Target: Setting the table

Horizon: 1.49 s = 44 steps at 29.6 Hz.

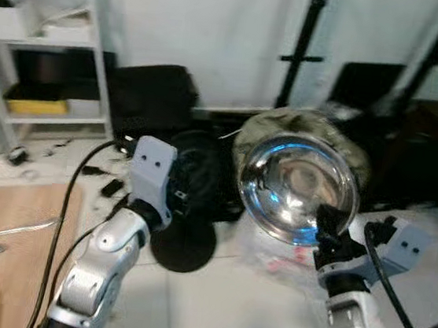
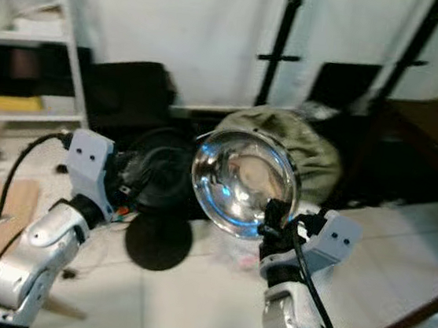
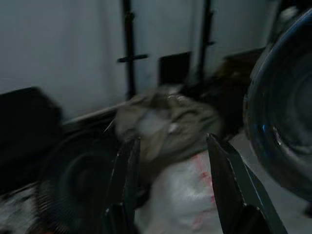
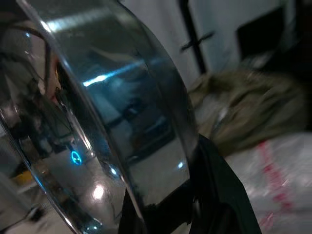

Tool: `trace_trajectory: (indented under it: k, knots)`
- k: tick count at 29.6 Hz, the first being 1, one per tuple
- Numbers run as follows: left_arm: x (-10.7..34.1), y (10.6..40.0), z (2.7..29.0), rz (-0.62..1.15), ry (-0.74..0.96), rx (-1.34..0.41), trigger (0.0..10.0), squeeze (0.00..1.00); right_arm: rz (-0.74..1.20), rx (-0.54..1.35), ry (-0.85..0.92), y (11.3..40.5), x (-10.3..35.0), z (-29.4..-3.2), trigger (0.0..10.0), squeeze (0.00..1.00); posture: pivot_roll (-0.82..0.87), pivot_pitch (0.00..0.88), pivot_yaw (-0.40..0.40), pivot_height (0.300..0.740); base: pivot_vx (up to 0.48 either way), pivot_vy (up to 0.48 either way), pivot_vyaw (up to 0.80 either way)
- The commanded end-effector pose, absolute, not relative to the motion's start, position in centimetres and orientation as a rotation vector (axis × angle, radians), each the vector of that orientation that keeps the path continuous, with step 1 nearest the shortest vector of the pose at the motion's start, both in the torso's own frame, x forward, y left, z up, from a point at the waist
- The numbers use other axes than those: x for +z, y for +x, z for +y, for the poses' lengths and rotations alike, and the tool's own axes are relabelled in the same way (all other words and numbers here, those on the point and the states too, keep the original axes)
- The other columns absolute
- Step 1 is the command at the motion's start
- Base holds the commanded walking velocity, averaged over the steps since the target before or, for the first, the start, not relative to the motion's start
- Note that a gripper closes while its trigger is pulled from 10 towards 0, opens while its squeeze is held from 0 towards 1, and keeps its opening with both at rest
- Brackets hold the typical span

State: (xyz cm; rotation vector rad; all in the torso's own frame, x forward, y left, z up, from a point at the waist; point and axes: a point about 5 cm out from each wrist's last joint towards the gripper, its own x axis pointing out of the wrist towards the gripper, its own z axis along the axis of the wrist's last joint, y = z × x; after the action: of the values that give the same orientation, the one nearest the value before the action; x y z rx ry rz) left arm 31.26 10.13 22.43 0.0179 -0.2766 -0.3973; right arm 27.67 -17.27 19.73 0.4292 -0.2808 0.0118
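The right gripper (image 2: 274,218) has its jaws clamped on the lower rim of a shiny round steel bowl (image 1: 298,181), carried upright mid-air, presumably toward the wooden worktop (image 1: 11,255); the left gripper (image 3: 170,190) jaws stand apart, empty.

Both eye views look forward and down from the head across the floor toward a white wall (image 1: 218,29), with the two arms rising into frame. The right eye sits slightly aside, so the bowl (image 2: 240,184) lands nearer its centre. The left eye catches the table (image 1: 12,243) corner at lower left. The left wrist view looks along its own fingers (image 3: 229,180) toward the green bag (image 3: 165,122) and the wall, bowl edge at one side. The right wrist view sits very near the bowl (image 4: 107,122), with the same bag (image 4: 243,107) beyond.
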Motion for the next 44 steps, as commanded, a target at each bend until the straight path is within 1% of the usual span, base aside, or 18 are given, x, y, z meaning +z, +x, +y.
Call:
trace_trajectory:
  k: [1, 10, 26, 35, 39, 44]
  knots:
    - [22.1, 31.3, 10.1, -0.266, 0.021, -0.391, 10.0, 0.00, -0.265, 0.032, 0.436, 27.8, 19.4, -17.0, 10.0, 0.00, -0.02, 0.089, 0.025, 0.740, 0.000, 0.000, -0.80]
    - [22.0, 31.3, 10.0, -0.266, 0.020, -0.397, 10.0, 0.00, -0.262, 0.028, 0.434, 27.8, 19.3, -17.1, 10.0, 0.00, -0.02, 0.090, 0.036, 0.740, 0.000, 0.000, -0.80]
    - [21.8, 31.0, 8.8, -0.262, 0.013, -0.443, 10.0, 0.00, -0.266, 0.036, 0.441, 27.8, 19.3, -16.7, 10.0, 0.00, -0.02, 0.084, 0.053, 0.740, 0.000, 0.000, -0.80]
    - [22.1, 31.2, 8.9, -0.259, -0.034, -0.451, 10.0, 0.00, -0.270, 0.033, 0.437, 27.8, 19.4, -16.7, 10.0, 0.00, -0.02, 0.081, 0.054, 0.740, 0.000, 0.000, -0.80]
    - [22.3, 31.5, 8.8, -0.244, -0.084, -0.460, 10.0, 0.00, -0.272, 0.030, 0.437, 27.8, 19.3, -16.7, 10.0, 0.00, -0.03, 0.075, 0.060, 0.740, 0.000, 0.000, -0.80]
    - [22.4, 31.6, 8.7, -0.248, -0.094, -0.467, 10.0, 0.00, -0.273, 0.029, 0.436, 27.7, 19.4, -16.7, 10.0, 0.00, -0.04, 0.077, 0.060, 0.740, 0.000, 0.000, -0.80]
